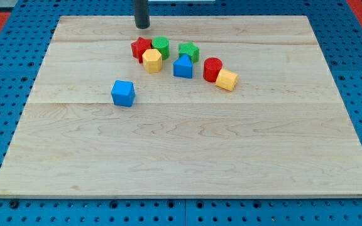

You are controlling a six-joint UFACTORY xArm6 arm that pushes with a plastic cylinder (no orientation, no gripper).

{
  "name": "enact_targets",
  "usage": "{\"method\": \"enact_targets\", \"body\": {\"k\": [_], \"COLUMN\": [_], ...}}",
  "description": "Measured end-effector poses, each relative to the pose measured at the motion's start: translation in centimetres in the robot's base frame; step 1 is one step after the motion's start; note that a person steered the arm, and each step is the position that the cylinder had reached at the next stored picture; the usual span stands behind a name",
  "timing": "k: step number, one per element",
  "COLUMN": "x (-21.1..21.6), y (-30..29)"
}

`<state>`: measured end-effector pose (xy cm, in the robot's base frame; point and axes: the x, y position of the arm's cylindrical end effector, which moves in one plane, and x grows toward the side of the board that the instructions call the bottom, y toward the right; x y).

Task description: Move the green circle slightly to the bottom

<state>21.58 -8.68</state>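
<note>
The green circle (161, 46) stands near the view's top middle of the wooden board (181, 157). It touches a red star (141, 48) on its left and a yellow hexagon (152, 60) just below it. My tip (142, 26) is above and a little left of the green circle, close to the red star, apart from both.
A green star (189, 51) and a blue triangular block (183, 66) lie right of the circle. A red cylinder (212, 68) and a yellow block (227, 80) sit further right. A blue cube (123, 93) stands alone lower left. A blue pegboard (5, 69) surrounds the board.
</note>
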Motion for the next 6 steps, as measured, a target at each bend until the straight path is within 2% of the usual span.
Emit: {"method": "enact_targets", "body": {"k": [3, 5, 6], "x": [-1.3, 1.4, 2.2], "y": [-0.1, 0.5, 4.8]}}
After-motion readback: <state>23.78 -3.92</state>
